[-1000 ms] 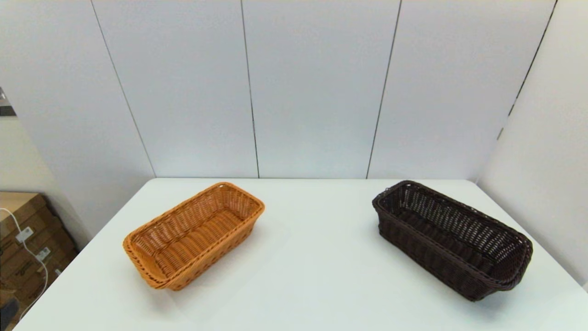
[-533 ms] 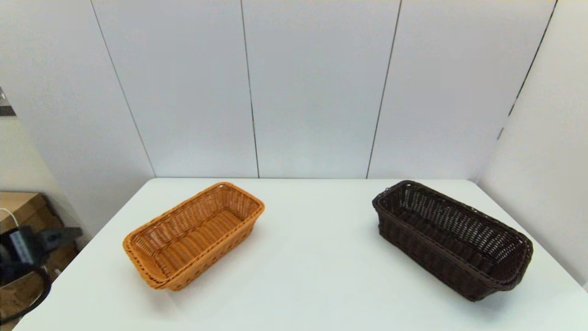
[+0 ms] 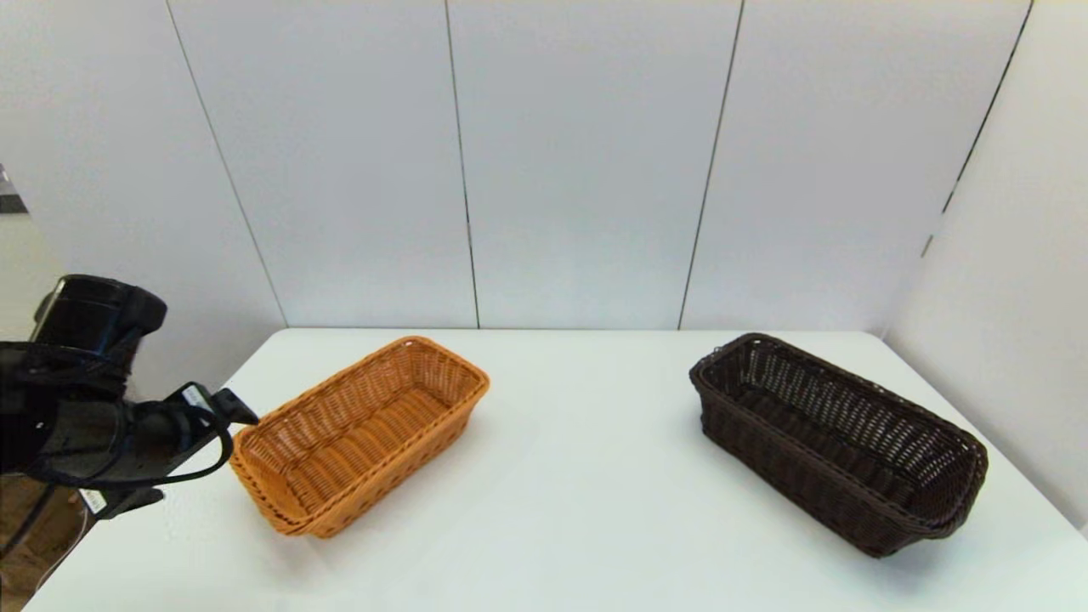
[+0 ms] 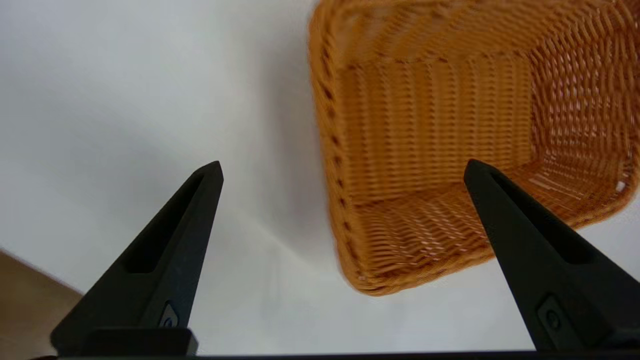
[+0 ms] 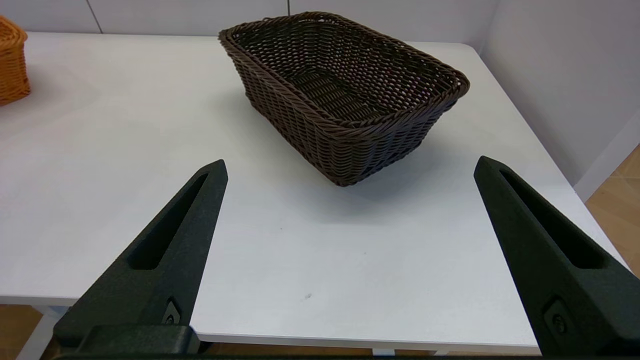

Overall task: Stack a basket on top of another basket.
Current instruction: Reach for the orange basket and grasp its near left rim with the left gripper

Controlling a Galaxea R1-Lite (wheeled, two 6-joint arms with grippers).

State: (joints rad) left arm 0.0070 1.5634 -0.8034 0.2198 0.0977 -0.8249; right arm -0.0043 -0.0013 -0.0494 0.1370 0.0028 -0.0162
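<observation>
White table (image 3: 578,510), rectangular, rounded far corners; pale grey panelled wall (image 3: 578,170) behind it, dark vertical seams; angled side panel (image 3: 1003,340) at right; wood-toned floor (image 5: 620,185) past the table's edge

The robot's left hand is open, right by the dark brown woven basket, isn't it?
Not quite. The left hand is open, but it is by the orange-tan woven wicker basket, as the head view shows. The dark brown woven wicker basket sits apart on the right.
</observation>
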